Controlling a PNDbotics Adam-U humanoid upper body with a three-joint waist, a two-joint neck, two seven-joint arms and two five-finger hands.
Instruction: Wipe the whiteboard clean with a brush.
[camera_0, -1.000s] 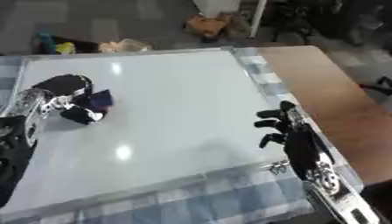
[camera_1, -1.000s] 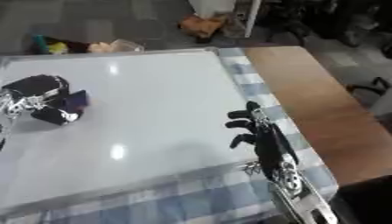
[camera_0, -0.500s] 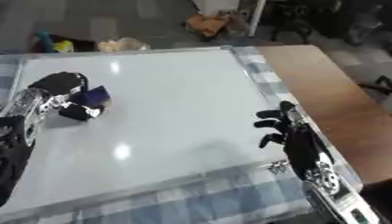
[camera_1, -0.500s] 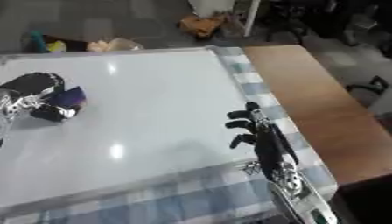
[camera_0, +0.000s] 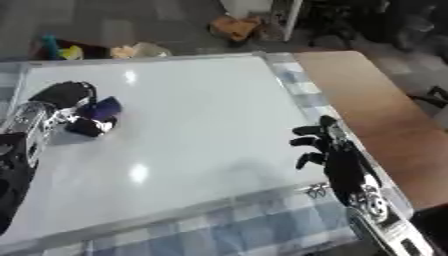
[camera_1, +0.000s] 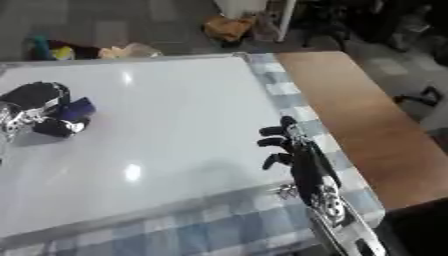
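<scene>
From the left eye view, the whiteboard (camera_0: 192, 115) lies flat on a blue-and-white checked cloth (camera_0: 262, 225), its surface white and glossy with no marks that I can make out. Over its left part the left hand (camera_0: 63, 100) has its fingers curled round the brush (camera_0: 101, 111), a small dark blue block that sits on the board under the fingertips. The right hand (camera_0: 328, 150) is at the board's right edge, held edge-on with its fingers bent inward and nothing in them. To the right of the cloth runs a bare brown tabletop (camera_0: 376, 110).

From the right eye view, the same things show a little further left. The brush pokes out from the left hand toward the board's middle, while the right hand stays well apart from it, over the board's rim and the checked cloth. Some coloured clutter (camera_1: 87, 50) lies on the floor beyond the far edge.
</scene>
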